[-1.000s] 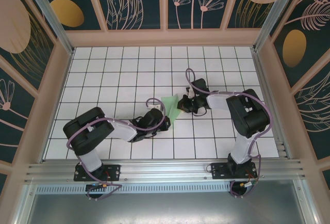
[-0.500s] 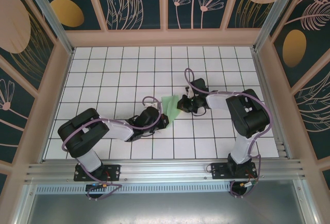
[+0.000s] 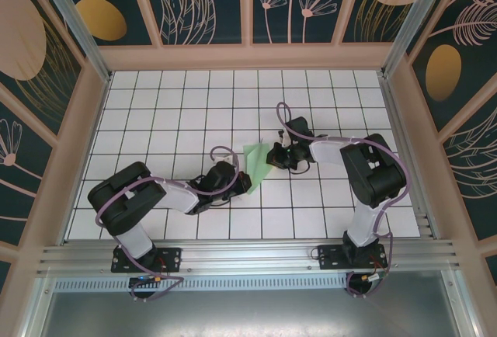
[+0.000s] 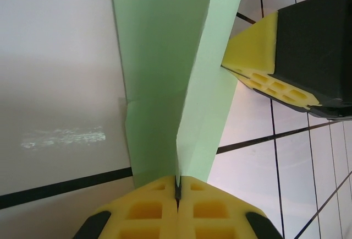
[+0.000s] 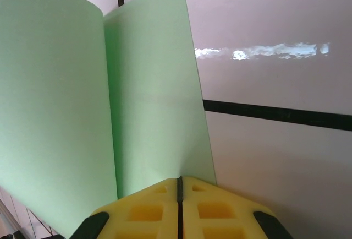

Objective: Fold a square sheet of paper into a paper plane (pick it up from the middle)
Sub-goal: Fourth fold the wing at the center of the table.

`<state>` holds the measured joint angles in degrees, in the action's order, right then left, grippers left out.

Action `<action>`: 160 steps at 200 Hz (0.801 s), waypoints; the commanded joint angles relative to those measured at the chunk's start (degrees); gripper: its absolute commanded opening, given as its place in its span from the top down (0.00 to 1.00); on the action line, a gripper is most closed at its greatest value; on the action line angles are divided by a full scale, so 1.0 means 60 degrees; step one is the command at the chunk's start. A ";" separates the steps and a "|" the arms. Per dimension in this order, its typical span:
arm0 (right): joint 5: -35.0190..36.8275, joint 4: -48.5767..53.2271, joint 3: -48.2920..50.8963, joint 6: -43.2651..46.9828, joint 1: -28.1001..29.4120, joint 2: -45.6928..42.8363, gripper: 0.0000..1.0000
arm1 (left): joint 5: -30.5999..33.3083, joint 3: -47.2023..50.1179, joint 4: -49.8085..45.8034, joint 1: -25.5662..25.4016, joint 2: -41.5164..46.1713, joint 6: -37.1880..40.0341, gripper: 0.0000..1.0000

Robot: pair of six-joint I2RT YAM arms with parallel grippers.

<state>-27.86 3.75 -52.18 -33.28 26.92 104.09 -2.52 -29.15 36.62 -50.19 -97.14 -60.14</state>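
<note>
Mid-fold, seen from the top camera and both wrists. The sheet of paper (image 3: pixel 255 165), pale green, is held off the white gridded tabletop (image 3: pixel 155 119) near its centre, between the two arms, and is doubled along a lengthwise crease. The left gripper (image 3: pixel 242 184) is fully closed, its yellow pads (image 4: pixel 146 211) pinching the near end of that crease. The right gripper (image 3: pixel 272 156) is slightly open on the far side of the sheet, where the two leaves stand up from its pads (image 5: pixel 220 208) like an open book. Over the last second I see the left arm's elbow swing outward and its gripper creep toward the near tip, so the green shape now reaches further toward me, while the right gripper has held its place. I read this as the crease being drawn taut (a sharpening pass, not a new fold). The paper is no dart yet, and most of the folding remains.
</note>
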 commanded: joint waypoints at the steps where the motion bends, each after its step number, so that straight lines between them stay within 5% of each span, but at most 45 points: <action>1: 0.0556 0.0675 -0.0199 0.0229 0.0026 0.0233 0.90 | -0.0135 0.0050 0.0223 0.0045 -0.0349 -0.0183 0.97; 119: 0.0220 0.0542 -0.0450 0.0342 0.0042 -0.0898 0.84 | -0.0205 0.0016 0.0005 0.0074 -0.0715 -0.0430 0.97; 160: -0.1046 -0.0537 0.0013 0.0055 0.0231 -0.1494 0.87 | -0.0341 0.0031 0.0137 0.0061 -0.0841 -0.0495 0.97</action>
<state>-28.45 5.52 -53.49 -32.45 27.11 97.86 -2.92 -29.30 39.03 -50.13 -99.68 -62.22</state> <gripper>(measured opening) 0.145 0.068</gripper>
